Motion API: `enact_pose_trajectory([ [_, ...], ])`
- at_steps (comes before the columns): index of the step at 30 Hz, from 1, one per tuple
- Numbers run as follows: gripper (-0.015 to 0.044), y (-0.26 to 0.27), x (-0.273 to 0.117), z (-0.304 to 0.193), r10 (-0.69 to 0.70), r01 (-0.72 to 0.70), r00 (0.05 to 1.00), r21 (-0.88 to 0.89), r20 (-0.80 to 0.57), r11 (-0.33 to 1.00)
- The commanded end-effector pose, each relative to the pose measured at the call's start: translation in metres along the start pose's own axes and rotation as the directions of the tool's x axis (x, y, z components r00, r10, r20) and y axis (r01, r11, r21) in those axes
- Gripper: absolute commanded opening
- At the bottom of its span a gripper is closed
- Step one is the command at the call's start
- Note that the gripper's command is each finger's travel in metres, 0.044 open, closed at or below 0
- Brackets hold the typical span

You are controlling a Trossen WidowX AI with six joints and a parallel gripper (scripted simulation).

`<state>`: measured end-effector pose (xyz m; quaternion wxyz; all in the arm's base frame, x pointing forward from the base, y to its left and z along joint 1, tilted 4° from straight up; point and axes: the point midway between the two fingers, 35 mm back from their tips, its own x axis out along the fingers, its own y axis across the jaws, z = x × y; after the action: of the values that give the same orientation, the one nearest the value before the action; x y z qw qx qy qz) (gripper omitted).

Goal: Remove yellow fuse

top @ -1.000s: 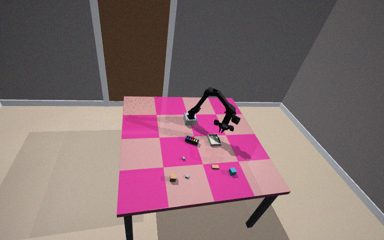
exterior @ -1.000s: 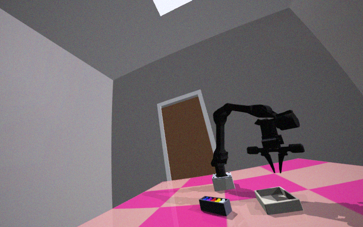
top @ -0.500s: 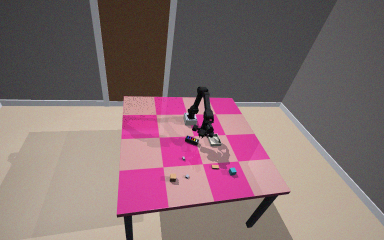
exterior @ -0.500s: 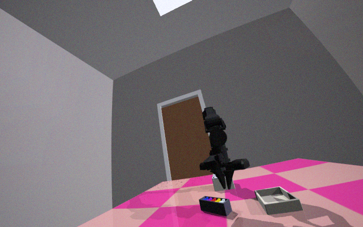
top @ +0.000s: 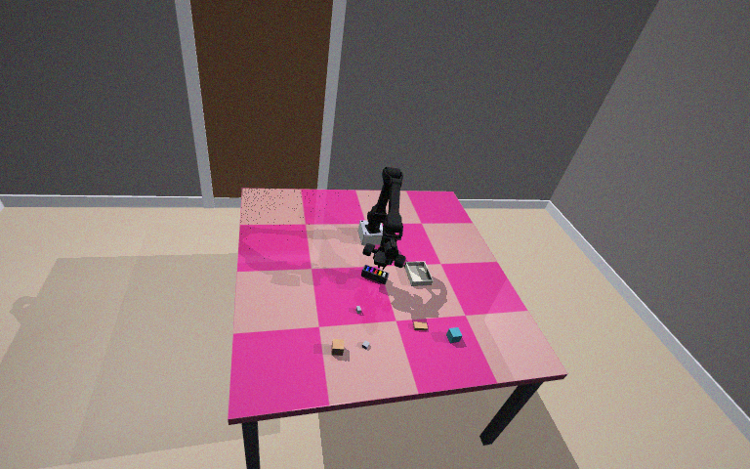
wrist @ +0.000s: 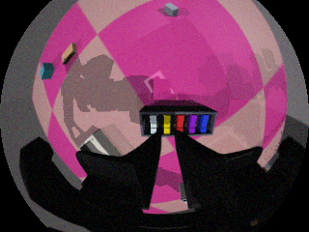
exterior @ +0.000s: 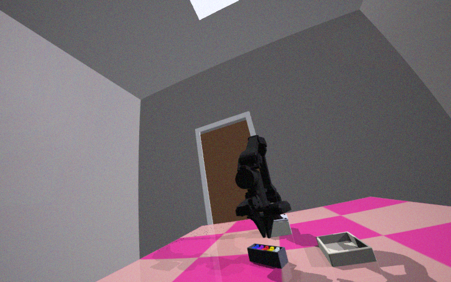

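The black fuse block (top: 371, 277) (exterior: 266, 257) (wrist: 179, 109) stands on the table with a row of white, yellow, red, purple and blue fuses. The yellow fuse (exterior: 271, 248) (wrist: 167, 124) sits in its slot between the white and red ones. My gripper (top: 381, 267) (exterior: 266, 237) (wrist: 168, 133) points down above the block, its fingers apart by a narrow gap with nothing between them. In the wrist view the fingertips appear just below the yellow fuse. The grey tray (top: 421, 283) (exterior: 354, 258) (wrist: 110, 140) stands beside the block, to its right in the top and exterior views, with no fuse visible inside.
A small grey cube (top: 358, 309) (wrist: 171, 9) lies in front of the block. Farther forward are another small grey cube (top: 365, 345), an orange cube (top: 338, 347), a flat orange block (top: 420, 325) (wrist: 69, 53) and a teal cube (top: 454, 335) (wrist: 46, 71). The arm's base (exterior: 280, 228) stands behind.
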<state>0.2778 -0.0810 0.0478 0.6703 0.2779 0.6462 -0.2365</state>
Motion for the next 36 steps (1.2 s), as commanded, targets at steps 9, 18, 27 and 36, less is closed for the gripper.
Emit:
enact_pose_trajectory([
  [9, 0.0074, -0.001, 0.013, -0.003, 0.002, -0.002, 1.0, -0.004, -0.008, 1.0],
  [18, 0.0074, -0.001, 0.022, -0.003, 0.002, -0.003, 1.0, -0.004, -0.008, 1.0],
  [27, 0.0074, -0.001, 0.028, -0.004, 0.003, -0.003, 1.0, -0.004, -0.008, 1.0],
  [36, 0.0074, -0.001, 0.028, -0.004, 0.003, -0.003, 1.0, -0.004, -0.008, 1.0],
])
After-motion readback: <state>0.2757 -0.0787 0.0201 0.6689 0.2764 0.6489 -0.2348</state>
